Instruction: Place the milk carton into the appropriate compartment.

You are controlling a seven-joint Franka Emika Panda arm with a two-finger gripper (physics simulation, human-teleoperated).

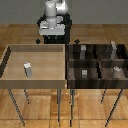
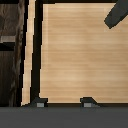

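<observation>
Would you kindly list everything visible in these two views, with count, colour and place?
milk carton: one, grey with whitish top, upright in the pale tray, toward the exterior view's left.
pale tray: one, light wood, undivided, on thin legs, at the exterior view's left.
divided bin: one, dark brown, four cells, at the exterior view's right.
grey blocks: one in each cell, grey.
floor: wooden planks, brown.
gripper: one, white and black arm, behind the tray's far edge; fingertips apart above the tray.
</observation>
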